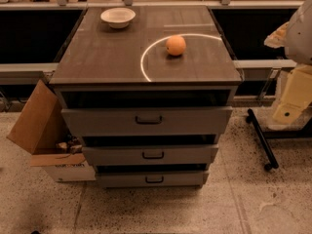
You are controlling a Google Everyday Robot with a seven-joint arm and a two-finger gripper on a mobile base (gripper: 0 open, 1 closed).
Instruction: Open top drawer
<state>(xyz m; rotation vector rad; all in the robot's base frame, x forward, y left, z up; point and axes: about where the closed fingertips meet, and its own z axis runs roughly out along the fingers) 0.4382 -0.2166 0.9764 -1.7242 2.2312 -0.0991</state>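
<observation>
The top drawer (pixel 146 121) is the widest grey front of the cabinet, just under the dark countertop (pixel 97 57). Its small dark handle (pixel 148 120) sits at the centre. A dark gap shows between the countertop edge and the drawer's front panel. Two narrower drawer fronts (pixel 152 155) (pixel 153 179) lie below it, each with a like handle. My arm shows as white and cream parts at the right edge, and the gripper (pixel 291 99) hangs there, well to the right of the cabinet and apart from the handle.
An orange (pixel 175 45) and a white bowl (pixel 118 17) rest on the countertop. An open cardboard box (pixel 41 130) stands on the floor against the cabinet's left side. A black wheeled stand leg (pixel 262 138) lies on the floor at the right.
</observation>
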